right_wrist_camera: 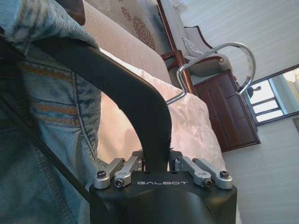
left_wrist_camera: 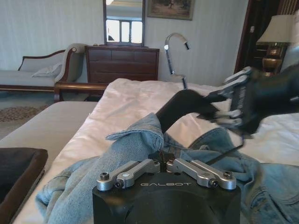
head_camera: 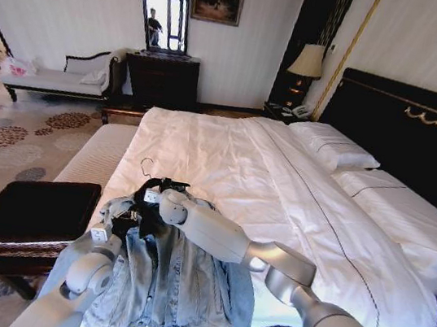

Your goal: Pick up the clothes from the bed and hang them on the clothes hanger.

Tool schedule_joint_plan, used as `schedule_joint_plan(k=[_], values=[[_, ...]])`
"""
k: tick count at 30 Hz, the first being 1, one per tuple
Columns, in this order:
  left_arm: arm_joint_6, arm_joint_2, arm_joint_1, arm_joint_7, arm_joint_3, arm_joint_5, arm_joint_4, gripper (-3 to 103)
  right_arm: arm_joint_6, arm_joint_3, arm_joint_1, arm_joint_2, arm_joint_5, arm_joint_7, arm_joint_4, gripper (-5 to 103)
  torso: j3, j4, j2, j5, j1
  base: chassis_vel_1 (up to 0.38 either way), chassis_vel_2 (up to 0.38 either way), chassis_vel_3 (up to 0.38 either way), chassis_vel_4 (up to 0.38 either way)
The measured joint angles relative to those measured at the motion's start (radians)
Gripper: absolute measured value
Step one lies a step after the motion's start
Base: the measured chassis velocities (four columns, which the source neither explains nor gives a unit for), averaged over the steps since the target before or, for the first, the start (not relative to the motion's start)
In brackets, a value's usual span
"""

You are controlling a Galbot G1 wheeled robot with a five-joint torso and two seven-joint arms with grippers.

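right gripper [right_wrist_camera: 156,164]: clamped on clothes hanger [right_wrist_camera: 126,88]
left gripper [left_wrist_camera: 164,164]: pinching denim jacket [head_camera: 172,284] collar
jacket: 6 o'clock of right gripper, on bed [head_camera: 236,158]

Lots of open white bed [head_camera: 226,165] past the jacket [head_camera: 176,281], wide and flat. Pillows [head_camera: 336,148] and tall headboard [head_camera: 420,136] blocking the right side. Dark bench [head_camera: 30,209] close on the left. Right gripper [head_camera: 150,195] and hanger [right_wrist_camera: 131,88] over the collar.
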Motion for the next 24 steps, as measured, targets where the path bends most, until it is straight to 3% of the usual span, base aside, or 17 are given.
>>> schedule_joint_plan(k=[16,24], values=[[-0.010,-0.002,0.000,-0.004,-0.027,0.000,0.044,1,0.000,0.003,-0.002,-0.160,0.281,-0.008,0.210,25,0.000,0.0001,0.000,0.0001,0.000,0.000,0.000,0.000,0.000],[-0.011,-0.007,0.010,-0.004,-0.020,-0.006,0.022,1,0.000,0.008,-0.031,-0.166,0.312,0.025,0.186,25,0.000,0.0002,0.000,0.0002,0.000,0.000,0.000,0.000,0.000]])
